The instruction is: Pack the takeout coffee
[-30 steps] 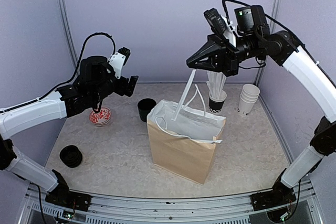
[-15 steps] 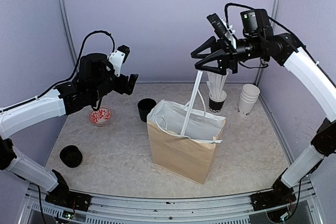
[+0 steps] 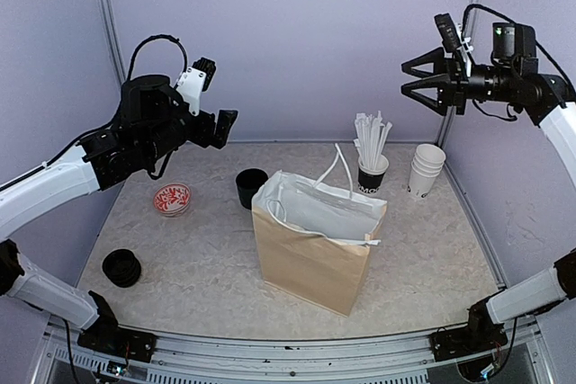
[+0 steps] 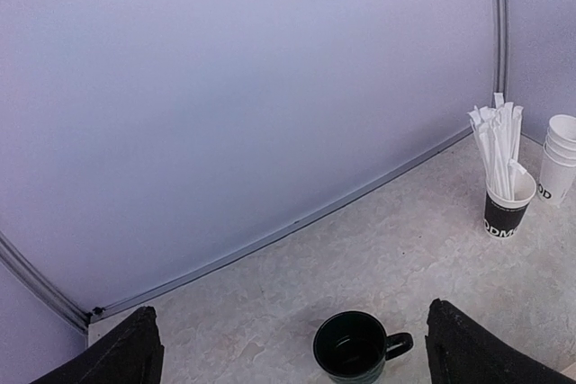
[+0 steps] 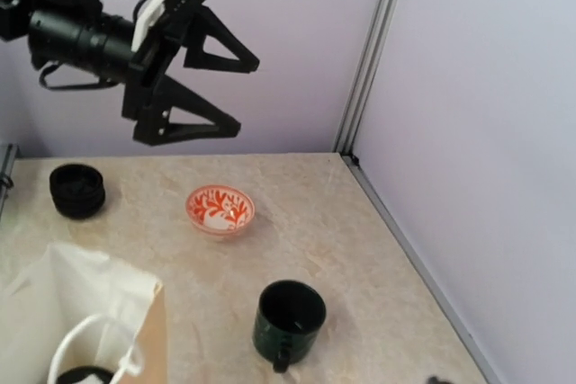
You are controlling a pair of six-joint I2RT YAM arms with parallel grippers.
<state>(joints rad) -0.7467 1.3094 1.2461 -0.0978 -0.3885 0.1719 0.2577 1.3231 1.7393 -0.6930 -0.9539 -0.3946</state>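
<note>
No takeout coffee shows on the table. The brown paper bag (image 3: 313,254) stands open in the middle, its white lining and handles up. In the right wrist view a dark round shape (image 5: 85,375) lies in the bag's mouth; I cannot tell what it is. My right gripper (image 3: 405,78) hangs high at the back right, above the stack of cups, open and empty. My left gripper (image 3: 225,128) hovers high at the back left, open wide with nothing in it (image 4: 292,339). It also shows from the right wrist, jaws spread (image 5: 247,96).
A dark green mug (image 3: 251,188) stands behind the bag's left corner. A black cup of wrapped straws (image 3: 372,168) and a stack of lidless white cups (image 3: 426,170) stand at the back right. A red patterned bowl (image 3: 172,199) and stacked black lids (image 3: 121,268) sit left.
My right gripper opened and let go of a long white straw, which dropped into the bag. The right arm then swung up and to the right. The left arm rose slightly.
</note>
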